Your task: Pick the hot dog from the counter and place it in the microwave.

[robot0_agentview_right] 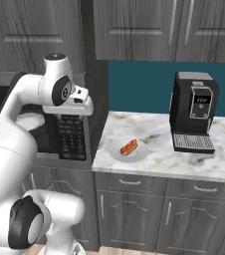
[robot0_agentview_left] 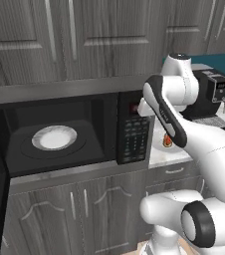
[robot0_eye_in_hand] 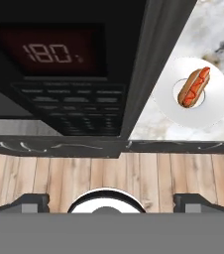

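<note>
Our gripper (robot0_eye_in_hand: pixel 112 201) hangs above the microwave's (robot0_agentview_left: pixel 59 134) button panel (robot0_eye_in_hand: pixel 79 106), fingers (robot0_eye_in_hand: pixel 32 202) spread wide and holding nothing. We see the hot dog (robot0_agentview_right: pixel 128 147) lying on a white plate (robot0_agentview_right: pixel 115 150) on the counter (robot0_agentview_right: pixel 184 159), just right of the microwave, whose turntable (robot0_agentview_left: pixel 54 137) holds an empty white plate.

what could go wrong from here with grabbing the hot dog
The hot dog lies on a small white plate near the counter edge, so a push could slide the plate off. The gripper, open and empty, hangs close to the microwave button panel and might bump it. The coffee machine looks far enough away.
</note>
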Tool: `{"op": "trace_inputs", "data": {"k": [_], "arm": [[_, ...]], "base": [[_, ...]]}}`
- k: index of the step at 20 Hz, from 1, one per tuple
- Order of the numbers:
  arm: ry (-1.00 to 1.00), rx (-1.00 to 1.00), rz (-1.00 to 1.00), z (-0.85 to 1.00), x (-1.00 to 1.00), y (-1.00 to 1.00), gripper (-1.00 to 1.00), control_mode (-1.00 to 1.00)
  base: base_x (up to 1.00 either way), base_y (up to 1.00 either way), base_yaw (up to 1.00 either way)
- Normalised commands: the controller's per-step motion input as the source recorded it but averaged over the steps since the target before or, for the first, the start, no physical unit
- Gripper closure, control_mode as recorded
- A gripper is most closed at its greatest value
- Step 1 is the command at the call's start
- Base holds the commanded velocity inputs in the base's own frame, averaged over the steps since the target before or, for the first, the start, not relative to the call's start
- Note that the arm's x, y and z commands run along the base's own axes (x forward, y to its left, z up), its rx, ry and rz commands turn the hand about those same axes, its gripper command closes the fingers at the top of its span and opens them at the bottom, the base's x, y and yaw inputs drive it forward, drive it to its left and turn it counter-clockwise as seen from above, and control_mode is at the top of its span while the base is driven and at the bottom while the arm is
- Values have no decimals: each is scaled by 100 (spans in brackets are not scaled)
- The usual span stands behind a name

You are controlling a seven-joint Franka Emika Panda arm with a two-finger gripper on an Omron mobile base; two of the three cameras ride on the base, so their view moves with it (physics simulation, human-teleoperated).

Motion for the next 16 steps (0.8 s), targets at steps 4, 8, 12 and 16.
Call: {"op": "trace_inputs", "data": {"k": [4, 8, 12, 16], "arm": [[0, 0, 0, 0, 0, 0, -100, 100], [0, 0, 0, 0, 0, 0, -100, 100], [0, 14, -13, -35, 2, -98, -100, -100], [0, 21, -28, -41, 17, -100, -100, -100]], "base": [[0, 0, 0], [0, -16, 0], [0, 0, 0], [0, 0, 0]]}}
